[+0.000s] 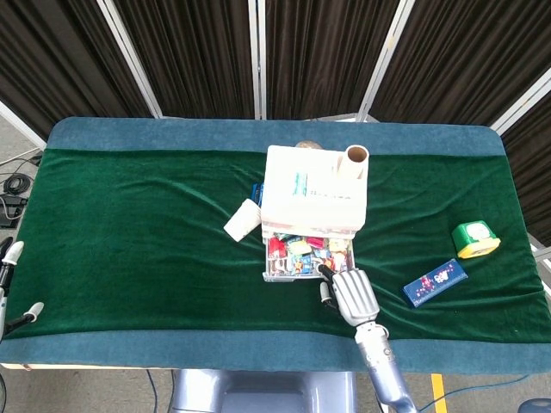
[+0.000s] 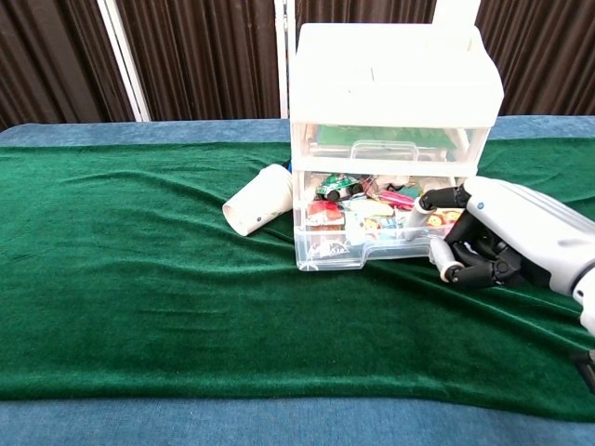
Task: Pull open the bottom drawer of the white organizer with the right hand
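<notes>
A: Which step is in hand?

B: The pull itself, I'd say. The bottom drawer point(image 2: 372, 237) of the white organizer point(image 2: 390, 88) stands partly out of its frame, its bright small contents showing from above, and the right hand point(image 2: 497, 237) is at the drawer's right front corner. The organizer sits near the middle of the bench point(image 1: 129, 224), a little toward the far edge.

A: How are the fingers?

B: Curled inward. One fingertip point(image 2: 429, 200) reaches over the drawer's front lip and seems to hook it; the rest are folded beside the front wall. Whether the hold is firm I cannot tell.

A: And the arm's pose?

B: In the head view the right hand point(image 1: 349, 292) lies just in front of the drawer, back of the hand up, forearm running back toward the near edge of the bench.

A: What next?

B: Probably a straight draw toward the near edge. The hook is off-centre, so the drawer could skew or the light organizer slide along.

A: The left hand?

B: The left hand point(image 1: 13, 284) is at the bench's left near corner, well apart; only fingertips show, but it is plainly open and empty
</notes>
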`<state>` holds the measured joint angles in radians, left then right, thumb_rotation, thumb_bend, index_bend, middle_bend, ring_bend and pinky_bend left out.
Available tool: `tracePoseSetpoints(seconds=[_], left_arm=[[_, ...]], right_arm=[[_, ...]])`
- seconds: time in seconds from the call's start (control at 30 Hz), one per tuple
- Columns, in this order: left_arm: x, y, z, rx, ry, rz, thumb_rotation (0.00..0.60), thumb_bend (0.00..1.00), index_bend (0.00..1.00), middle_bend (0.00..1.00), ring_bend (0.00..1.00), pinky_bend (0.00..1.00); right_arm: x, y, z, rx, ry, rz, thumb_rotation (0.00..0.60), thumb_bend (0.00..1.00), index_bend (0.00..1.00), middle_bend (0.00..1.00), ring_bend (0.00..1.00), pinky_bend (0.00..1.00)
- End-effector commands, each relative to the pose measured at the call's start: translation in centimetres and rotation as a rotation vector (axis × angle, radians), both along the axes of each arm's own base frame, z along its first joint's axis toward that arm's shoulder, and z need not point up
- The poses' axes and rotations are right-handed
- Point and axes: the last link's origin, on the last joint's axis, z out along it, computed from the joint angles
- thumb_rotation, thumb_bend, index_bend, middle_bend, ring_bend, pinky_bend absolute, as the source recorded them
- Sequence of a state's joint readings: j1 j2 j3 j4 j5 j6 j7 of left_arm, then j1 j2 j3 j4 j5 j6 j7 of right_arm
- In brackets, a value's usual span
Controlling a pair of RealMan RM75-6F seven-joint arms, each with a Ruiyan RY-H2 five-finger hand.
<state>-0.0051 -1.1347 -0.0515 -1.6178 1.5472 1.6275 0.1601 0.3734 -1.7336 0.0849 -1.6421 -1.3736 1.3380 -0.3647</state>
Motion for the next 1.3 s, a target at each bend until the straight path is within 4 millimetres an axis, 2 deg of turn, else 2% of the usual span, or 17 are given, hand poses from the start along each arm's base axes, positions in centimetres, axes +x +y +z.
tracePoseSetpoints(seconds=[0.03,0.17,0.3,0.47,0.53,0.6,0.73,0.8,0.83,0.9,0.97,1.07,1.13,1.3], left_arm=[[0.0,0.0,0.0,0.000,0.000,0.000,0.600,0.00,0.00,0.00,0.00,0.00],[0.0,0.0,0.0,0.000,0.000,-0.001,0.600,0.00,0.00,0.00,0.00,0.00],[0.0,0.0,0.0,-0.001,0.000,0.000,0.600,0.00,0.00,0.00,0.00,0.00],[0.0,0.0,0.1,0.002,-0.001,0.000,0.600,0.00,0.00,0.00,0.00,0.00],[-0.1,0.0,0.1,0.002,-0.003,0.000,0.600,0.00,0.00,0.00,0.00,0.00],[-0.1,0.0,0.1,-0.001,-0.004,0.002,0.600,0.00,0.00,0.00,0.00,0.00],[0.0,0.0,0.0,-0.002,-0.002,-0.002,0.600,0.00,0.00,0.00,0.00,0.00],[0.0,0.0,-0.1,-0.001,0.001,-0.003,0.600,0.00,0.00,0.00,0.00,0.00],[0.0,0.0,-0.2,-0.004,0.006,-0.005,0.600,0.00,0.00,0.00,0.00,0.00],[0.0,0.0,-0.3,-0.006,0.011,-0.005,0.600,0.00,0.00,0.00,0.00,0.00],[0.0,0.0,-0.5,-0.010,0.019,-0.005,0.600,0.00,0.00,0.00,0.00,0.00],[0.0,0.0,-0.7,-0.017,0.029,-0.006,0.600,0.00,0.00,0.00,0.00,0.00],[-0.1,0.1,-0.8,-0.023,0.033,-0.005,0.600,0.00,0.00,0.00,0.00,0.00],[-0.3,0.2,-0.9,-0.029,0.038,0.004,0.600,0.00,0.00,0.00,0.00,0.00]], right_arm=[[0.0,-0.1,0.1,-0.006,-0.003,0.002,0.600,0.56,0.38,0.91,0.97,0.90],[0.0,-0.1,0.4,-0.016,-0.002,0.007,0.600,0.56,0.22,0.91,0.97,0.90],[-0.1,-0.1,0.7,-0.029,-0.009,0.010,0.600,0.56,0.18,0.91,0.96,0.90],[-0.7,-0.1,1.4,-0.061,0.004,0.023,0.600,0.56,0.17,0.87,0.93,0.87],[-1.2,0.0,2.1,-0.090,0.025,0.032,0.600,0.56,0.18,0.84,0.91,0.85],[-2.2,0.2,4.0,-0.180,0.034,0.052,0.600,0.56,0.18,0.81,0.89,0.84],[-4.4,1.3,6.6,-0.283,0.029,0.106,0.600,0.55,0.18,0.74,0.83,0.77],[-5.7,1.7,7.9,-0.320,0.036,0.117,0.600,0.53,0.18,0.67,0.77,0.71],[-6.7,2.1,9.0,-0.340,0.055,0.118,0.600,0.52,0.18,0.60,0.71,0.66],[-7.4,2.4,9.8,-0.337,0.072,0.123,0.600,0.48,0.18,0.47,0.57,0.54],[-8.4,2.8,10.9,-0.327,0.107,0.133,0.600,0.39,0.16,0.28,0.35,0.31],[-9.8,3.1,12.3,-0.310,0.176,0.140,0.600,0.24,0.09,0.06,0.08,0.06],[-10.6,3.3,13.3,-0.304,0.228,0.128,0.600,0.19,0.06,0.01,0.01,0.01],[-11.0,3.3,14.5,-0.291,0.250,0.095,0.600,0.15,0.02,0.00,0.00,0.00]])
